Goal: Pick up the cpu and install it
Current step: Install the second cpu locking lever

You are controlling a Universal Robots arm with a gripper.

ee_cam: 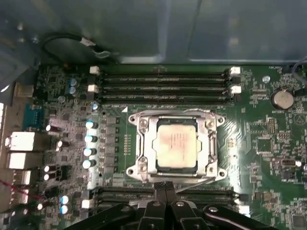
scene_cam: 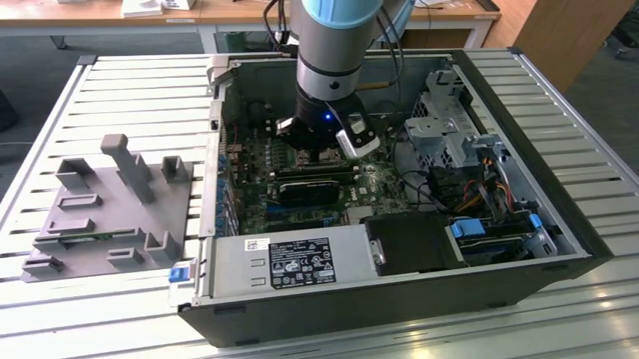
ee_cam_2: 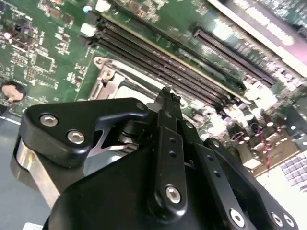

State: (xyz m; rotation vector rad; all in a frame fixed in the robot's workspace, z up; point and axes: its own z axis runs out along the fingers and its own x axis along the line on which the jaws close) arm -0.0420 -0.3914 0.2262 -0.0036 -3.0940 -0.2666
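Hovering: I am hanging inside the open computer case [scene_cam: 420, 299], my arm [scene_cam: 334, 45] reaching straight down over the green motherboard [ee_cam: 268, 139].
Jaws: my jaws [ee_cam: 165, 188] are pressing together at the tips, fingers [ee_cam_2: 168, 108] meeting with no gap, and I am gripping nothing.
Cpu: the cpu [ee_cam: 176, 144] is lying flat in the socket [ee_cam: 144, 143], its silvery top facing up inside the metal frame.
Position: in the first wrist view my closed tips are sitting just beside the socket frame's edge, near the cpu but apart from its top.
Memory slots: long black slots [ee_cam: 163, 82] are running along the far side of the socket from me.
Tray: on the exterior view's left, the grey tray [scene_cam: 110, 213] with upright posts is resting on the slatted tabletop [scene_cam: 130, 90], well apart from me.
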